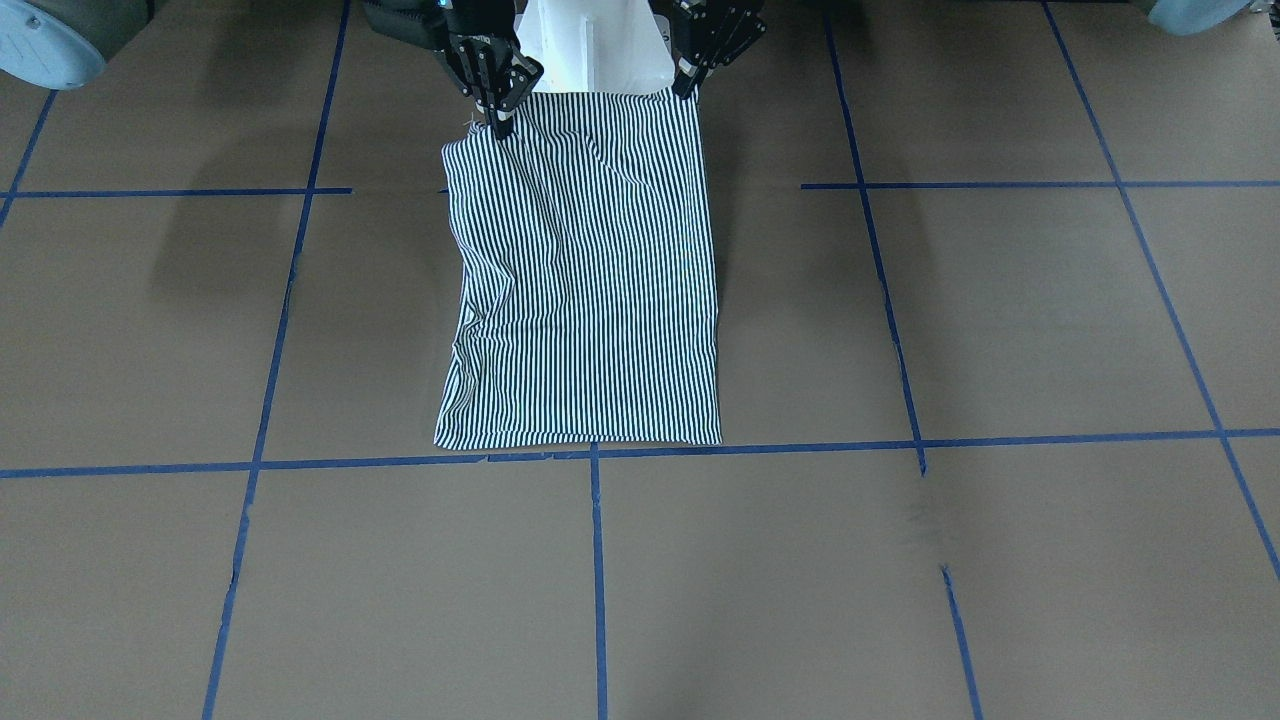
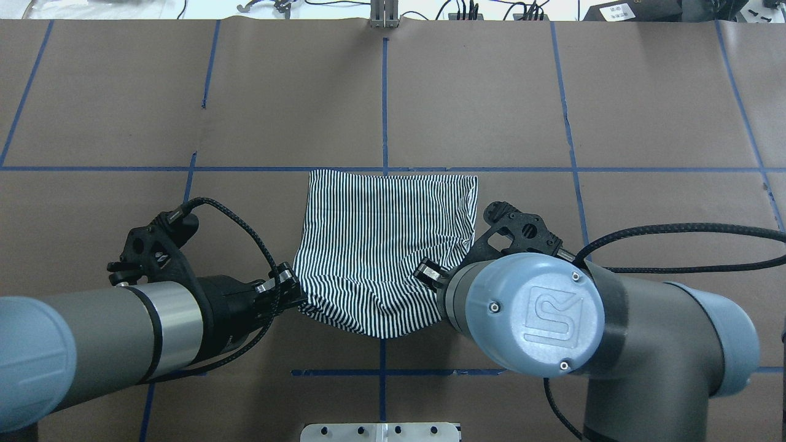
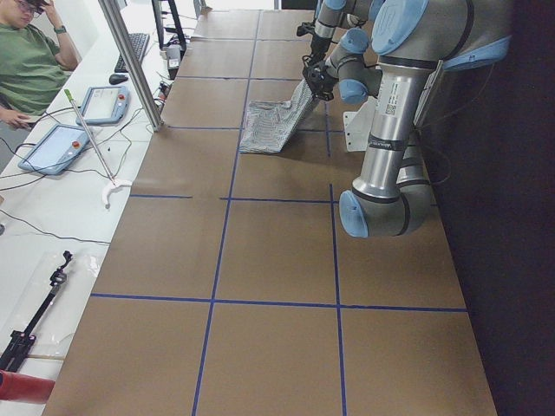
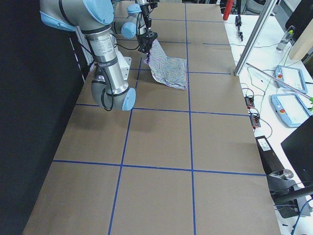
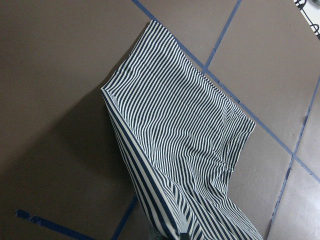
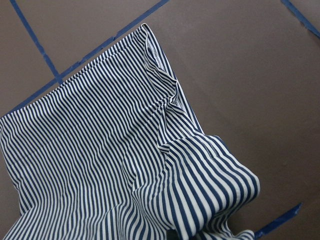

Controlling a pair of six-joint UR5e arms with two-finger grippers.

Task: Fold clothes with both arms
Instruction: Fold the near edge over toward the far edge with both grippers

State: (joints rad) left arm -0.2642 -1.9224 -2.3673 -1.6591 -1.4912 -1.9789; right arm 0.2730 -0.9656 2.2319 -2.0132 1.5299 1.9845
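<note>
Brown table (image 1: pixel 1000 330) with a blue tape grid (image 1: pixel 597 560); beside it, a green-shirted operator (image 3: pixel 26 61) and two teach pendants (image 3: pixel 54 147).

The one mark I can read is the raised "UR" logo on the light blue joint cap (image 2: pixel 533 313) of the right arm (image 2: pixel 651 344), seen from overhead. A white label (image 2: pixel 617 11) further off is too small to read.

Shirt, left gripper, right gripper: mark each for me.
shirt (image 1: pixel 590 300), front-facing view, middle of the striped cloth.
left gripper (image 1: pixel 686 88), front-facing view, fingertips at the shirt's lifted corner.
right gripper (image 1: pixel 499 122), front-facing view, fingertips pinching the other lifted corner.
</note>
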